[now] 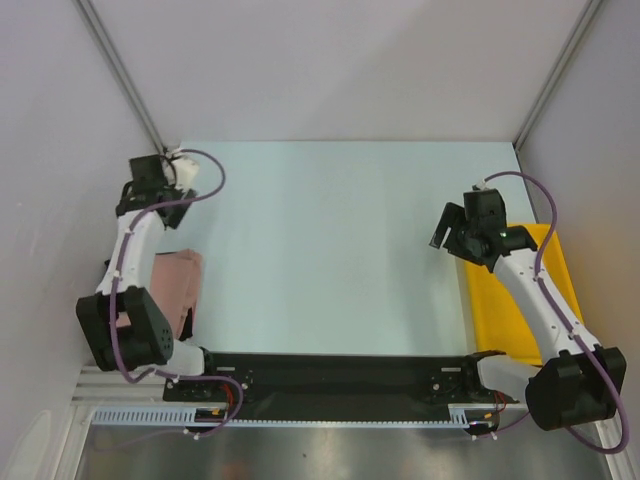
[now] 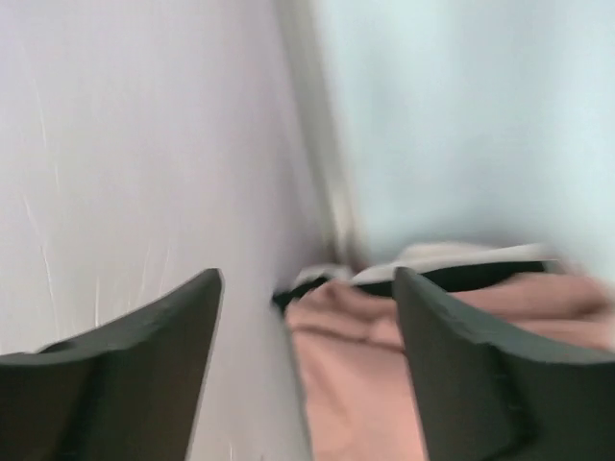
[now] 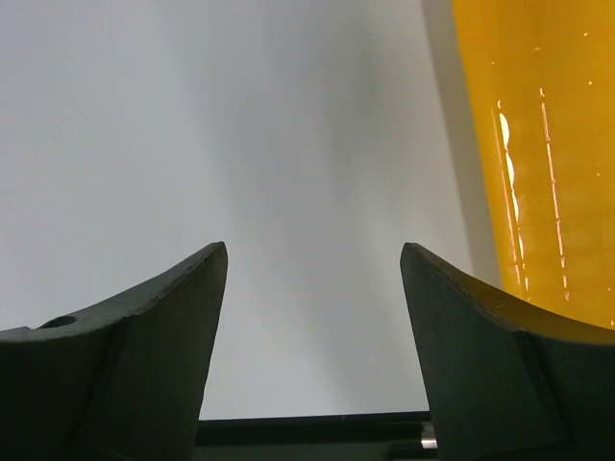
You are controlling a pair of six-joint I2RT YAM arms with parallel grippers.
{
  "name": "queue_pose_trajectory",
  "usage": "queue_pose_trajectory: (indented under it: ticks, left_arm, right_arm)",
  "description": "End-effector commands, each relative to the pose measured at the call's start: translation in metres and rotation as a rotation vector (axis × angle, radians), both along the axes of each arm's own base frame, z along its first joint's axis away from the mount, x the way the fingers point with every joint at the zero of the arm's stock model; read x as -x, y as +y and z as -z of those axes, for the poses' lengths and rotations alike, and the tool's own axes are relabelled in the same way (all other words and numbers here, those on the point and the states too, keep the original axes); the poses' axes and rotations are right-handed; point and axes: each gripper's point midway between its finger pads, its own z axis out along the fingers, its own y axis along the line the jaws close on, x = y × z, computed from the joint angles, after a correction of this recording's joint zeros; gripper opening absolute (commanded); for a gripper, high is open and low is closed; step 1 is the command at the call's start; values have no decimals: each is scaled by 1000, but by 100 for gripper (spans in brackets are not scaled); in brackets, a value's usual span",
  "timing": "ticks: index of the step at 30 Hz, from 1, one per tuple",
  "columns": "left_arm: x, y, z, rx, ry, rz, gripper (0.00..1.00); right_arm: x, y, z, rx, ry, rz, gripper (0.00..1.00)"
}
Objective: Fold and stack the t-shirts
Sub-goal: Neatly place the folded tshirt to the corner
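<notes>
The dusty pink t-shirt (image 1: 178, 287) lies folded on a stack at the table's left edge, beside the left arm. It also shows blurred in the left wrist view (image 2: 384, 384), below and ahead of the jaws. My left gripper (image 1: 140, 195) is raised near the left wall at the far left. It is open and empty (image 2: 307, 279). My right gripper (image 1: 445, 235) hovers over the table's right side, just left of the tray. It is open and empty (image 3: 314, 250). The black t-shirt is not clearly in view. A dark strip (image 2: 471, 276) lies beyond the pink cloth, and I cannot tell what it is.
A rigid yellow tray (image 1: 500, 310) sits along the right edge, also in the right wrist view (image 3: 538, 144). White enclosure walls (image 2: 115, 173) stand close on the left, back and right. The black base rail (image 1: 330, 375) runs along the near edge.
</notes>
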Motion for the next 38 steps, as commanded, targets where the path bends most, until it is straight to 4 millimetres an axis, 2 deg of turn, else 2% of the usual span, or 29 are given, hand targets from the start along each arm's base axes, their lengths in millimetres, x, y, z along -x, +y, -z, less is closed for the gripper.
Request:
queue_pose_trajectory:
  ticks: [1, 3, 4, 6, 8, 10, 12, 13, 19, 24, 28, 33, 38]
  left_arm:
    - [0, -100, -37, 136, -65, 214, 83]
    - [9, -135, -37, 217, -50, 269, 95]
    - [14, -163, -43, 245, -58, 338, 99]
    - [27, -191, -45, 345, -63, 399, 100]
    - [47, -215, -52, 454, -89, 459, 100]
    - [69, -223, -52, 502, -112, 494, 100]
    - [85, -228, -49, 514, -125, 538, 100]
    - [99, -228, -43, 513, -144, 554, 100]
    - [140, -220, -16, 444, -215, 613, 100]
    - [151, -220, 1, 455, -272, 611, 100]
    - [155, -220, 17, 469, -235, 597, 100]
    - [153, -223, 16, 484, -241, 601, 100]
    - [153, -223, 16, 490, -246, 601, 100]
  right_arm:
    - [-3, -8, -26, 35, -67, -11, 79]
    - [-2, -9, -33, 37, -80, -16, 83]
    - [-1, -10, -36, 45, -88, -24, 84]
    - [2, -13, -42, 53, -110, -20, 88]
    - [6, -14, -46, 57, -128, -28, 89]
    - [9, -13, -48, 56, -142, -33, 89]
    - [13, -14, -49, 51, -163, -32, 89]
    - [13, -14, -51, 46, -179, -30, 90]
    - [18, -8, -60, -4, -268, -38, 91]
    - [24, -4, -67, -30, -326, -55, 91]
    - [31, -1, -68, -45, -354, -80, 92]
    - [38, -1, -65, -47, -355, -87, 92]
    - [43, -1, -70, -51, -415, -96, 92]
